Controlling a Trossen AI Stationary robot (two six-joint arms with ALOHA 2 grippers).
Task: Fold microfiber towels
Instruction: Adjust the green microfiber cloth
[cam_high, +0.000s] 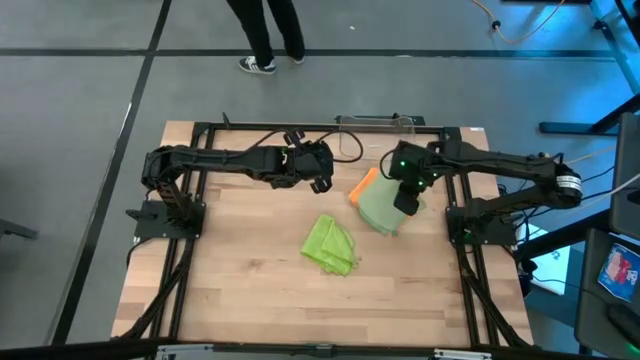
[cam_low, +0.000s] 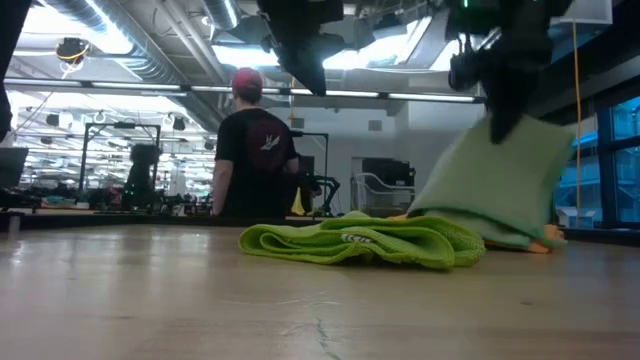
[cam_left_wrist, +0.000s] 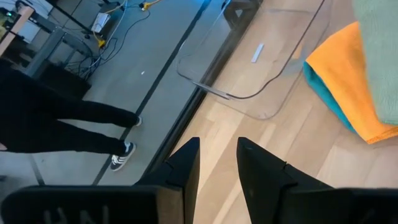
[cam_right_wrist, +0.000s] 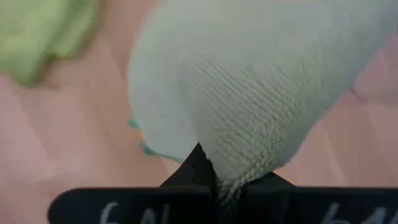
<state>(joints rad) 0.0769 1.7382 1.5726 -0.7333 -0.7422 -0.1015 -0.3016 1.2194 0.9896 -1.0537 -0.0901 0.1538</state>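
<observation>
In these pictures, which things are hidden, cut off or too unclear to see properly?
- Teal towel: only an edge shows in the left wrist view; the orange towel covers the rest.
- Orange towel: mostly under the pale sage towel in the high view.
- Sage towel's lower end: out of sight in the right wrist view, behind its own bulk; the right gripper pinches it.
- Person: cut off by the high view's top edge.
- Clear plastic bin: far end cut off in the left wrist view.

No legible text, only cut-off, unreadable white characters on both wrist mounts
</observation>
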